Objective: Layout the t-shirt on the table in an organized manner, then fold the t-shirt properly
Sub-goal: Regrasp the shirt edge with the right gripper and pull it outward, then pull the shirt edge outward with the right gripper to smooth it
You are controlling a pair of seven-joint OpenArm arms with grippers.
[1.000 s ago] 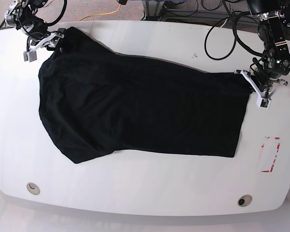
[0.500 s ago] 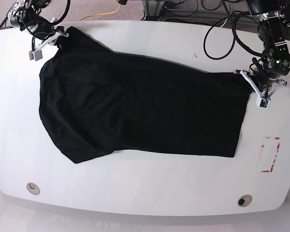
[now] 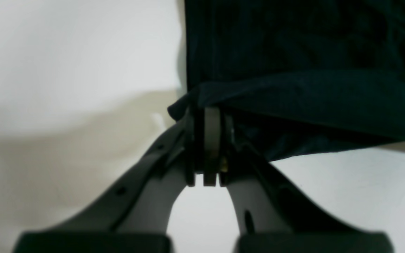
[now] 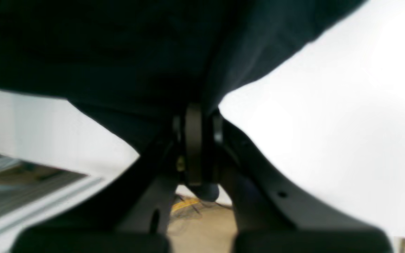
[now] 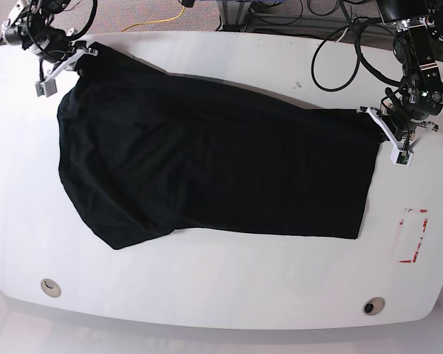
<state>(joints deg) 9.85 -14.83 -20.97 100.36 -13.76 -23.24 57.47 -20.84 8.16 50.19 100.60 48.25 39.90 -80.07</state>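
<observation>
The black t-shirt lies spread across the white table, wider at the left. My right gripper is at the far left corner of the table, shut on the t-shirt's top left corner. In the right wrist view, dark fabric is pinched between the closed fingertips of that gripper and lifted off the table. My left gripper is at the right and is shut on the t-shirt's upper right corner. The left wrist view shows that gripper pinching a fold of the t-shirt.
A red dashed rectangle marks the table at the right. Two round grommets sit near the front edge. Black cables loop over the far right of the table. The table's far left edge is close to my right gripper.
My right gripper has shut on the t-shirt's top left corner. The left gripper has kept its grip and place.
</observation>
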